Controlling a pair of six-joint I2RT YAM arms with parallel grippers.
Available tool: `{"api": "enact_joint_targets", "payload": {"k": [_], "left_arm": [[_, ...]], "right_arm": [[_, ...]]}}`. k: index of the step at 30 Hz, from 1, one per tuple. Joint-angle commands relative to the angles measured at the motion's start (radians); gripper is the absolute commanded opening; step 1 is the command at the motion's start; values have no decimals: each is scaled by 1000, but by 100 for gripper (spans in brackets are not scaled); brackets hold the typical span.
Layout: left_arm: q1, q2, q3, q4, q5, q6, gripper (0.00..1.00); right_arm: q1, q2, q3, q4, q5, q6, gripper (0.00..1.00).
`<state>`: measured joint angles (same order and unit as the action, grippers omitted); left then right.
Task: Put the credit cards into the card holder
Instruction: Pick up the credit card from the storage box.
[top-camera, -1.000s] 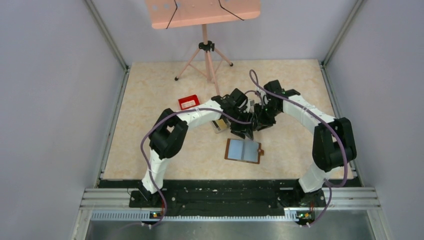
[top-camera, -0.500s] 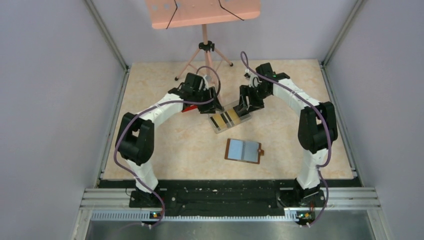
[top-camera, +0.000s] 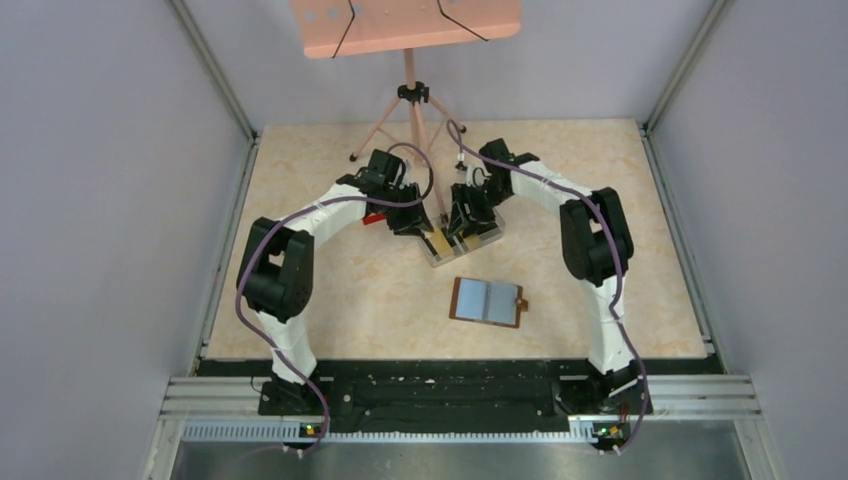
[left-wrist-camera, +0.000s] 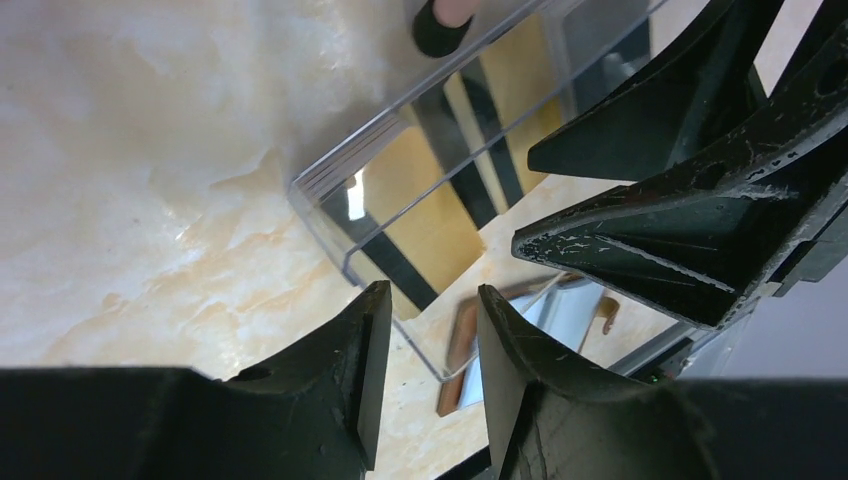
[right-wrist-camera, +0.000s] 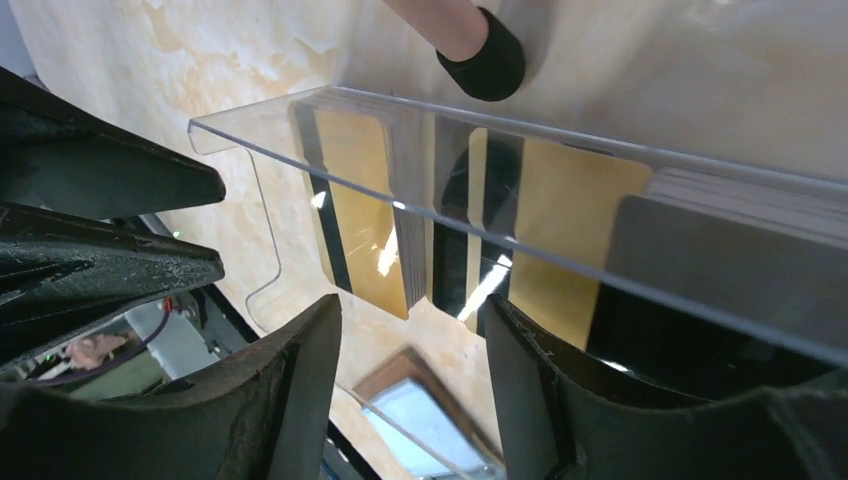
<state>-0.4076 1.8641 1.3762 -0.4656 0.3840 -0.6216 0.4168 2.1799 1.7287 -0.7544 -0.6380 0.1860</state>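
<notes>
The card holder (top-camera: 487, 301) lies open on the table, brown rim, pale blue inner face, and nothing touches it. The credit cards (top-camera: 441, 243), tan-yellow with black stripes, stand in a clear plastic box (top-camera: 470, 240) behind it. My left gripper (top-camera: 415, 222) is open and empty at the box's left end. My right gripper (top-camera: 468, 215) is open and empty over the box's far side. In the left wrist view the open gripper (left-wrist-camera: 430, 330) hangs above the box corner (left-wrist-camera: 330, 190), with the cards (left-wrist-camera: 420, 215) inside. In the right wrist view the open gripper (right-wrist-camera: 410, 340) is above the cards (right-wrist-camera: 360, 200) and the holder (right-wrist-camera: 430, 420).
A small red tray (top-camera: 372, 218) is mostly hidden behind the left arm. A pink tripod (top-camera: 412, 110) with a stand top sits at the back; one of its feet (right-wrist-camera: 485, 50) is close behind the box. Grey walls enclose the table on three sides.
Both grippers moved from the box's near end, swung back and apart, and have now come together again at the box's far side. The box, cards and holder have not moved.
</notes>
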Motion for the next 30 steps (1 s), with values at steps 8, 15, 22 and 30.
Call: {"api": "enact_joint_targets", "payload": {"k": [8,15,22,30], "left_arm": [[-9,17,26,-120,-75,70,39],[-13,58,22,-128,-42,79,27],[-14,70,11,-128,-17,86,15],[-14,76,10,-133,-8,97,10]], "right_arm": [[58,61,26,49,-32,13,46],[81,83,11,56,-6,17,41],[95,96,19,51,27,34,21],[101,68,22,46,32,44,0]]}}
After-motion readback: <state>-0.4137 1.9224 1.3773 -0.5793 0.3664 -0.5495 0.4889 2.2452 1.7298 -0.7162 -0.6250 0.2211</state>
